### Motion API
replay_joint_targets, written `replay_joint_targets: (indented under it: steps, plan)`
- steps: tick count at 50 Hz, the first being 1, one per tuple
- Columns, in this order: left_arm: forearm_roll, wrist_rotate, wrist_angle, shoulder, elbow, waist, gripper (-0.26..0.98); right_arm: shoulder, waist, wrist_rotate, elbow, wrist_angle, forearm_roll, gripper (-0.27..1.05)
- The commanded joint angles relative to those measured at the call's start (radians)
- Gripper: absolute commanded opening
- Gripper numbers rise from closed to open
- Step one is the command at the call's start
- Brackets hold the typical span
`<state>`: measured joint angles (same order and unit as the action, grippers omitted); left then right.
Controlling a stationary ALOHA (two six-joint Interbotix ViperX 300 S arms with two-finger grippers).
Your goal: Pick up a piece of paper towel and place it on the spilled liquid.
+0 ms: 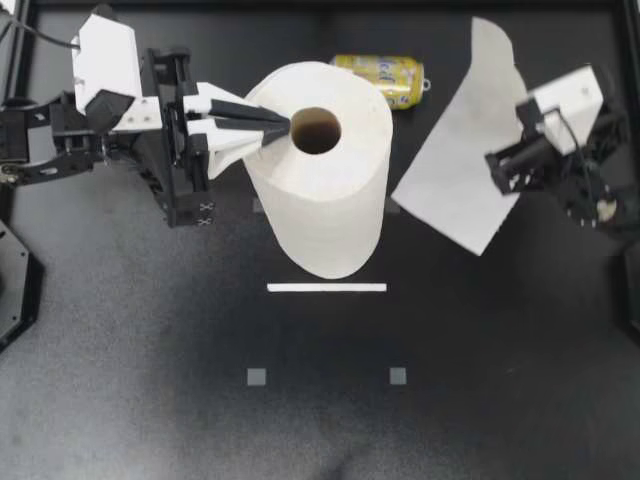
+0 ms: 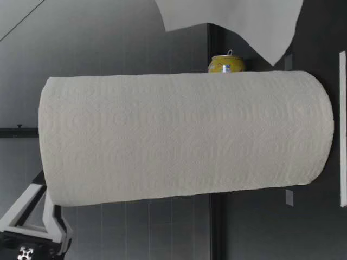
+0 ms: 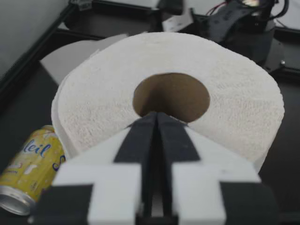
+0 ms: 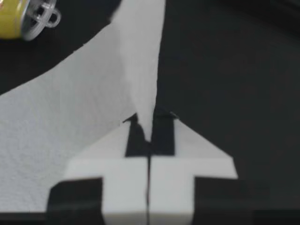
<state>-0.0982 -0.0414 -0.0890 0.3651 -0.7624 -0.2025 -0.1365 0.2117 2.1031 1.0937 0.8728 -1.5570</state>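
A tall white paper towel roll stands upright mid-table. My left gripper is shut, its tips pressing on the roll's top at the rim of the core hole. My right gripper is shut on a loose paper towel sheet, which hangs above the table to the right of the roll. The wrist view shows the sheet pinched between the fingertips of the right gripper. A yellow can lies on its side behind the roll. I cannot make out any liquid on the dark table.
A white strip lies in front of the roll, with two grey squares nearer the front edge. In the low view the roll blocks most of the scene; the can and the hanging sheet show beyond it.
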Motion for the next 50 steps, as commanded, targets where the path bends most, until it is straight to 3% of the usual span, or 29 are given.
replay_joint_targets:
  steps: [1, 16, 41, 46, 50]
  plan:
    - [-0.003, 0.012, -0.006, -0.012, -0.023, -0.009, 0.11, 0.003, 0.075, 0.002, -0.02, -0.046, -0.063, -0.09]
    - [-0.003, 0.02, -0.031, -0.009, -0.02, -0.009, 0.11, 0.106, 0.268, -0.063, -0.114, -0.255, -0.225, -0.09]
    - [-0.003, 0.02, -0.054, -0.006, -0.017, -0.009, 0.11, 0.225, 0.351, -0.16, -0.215, -0.314, -0.224, -0.08]
    - [-0.003, 0.02, -0.074, -0.005, -0.018, -0.008, 0.11, 0.221, 0.351, -0.16, -0.218, -0.318, -0.222, 0.0]
    - [-0.003, 0.02, -0.081, -0.003, -0.018, -0.006, 0.11, 0.219, 0.351, -0.16, -0.218, -0.325, -0.221, 0.14]
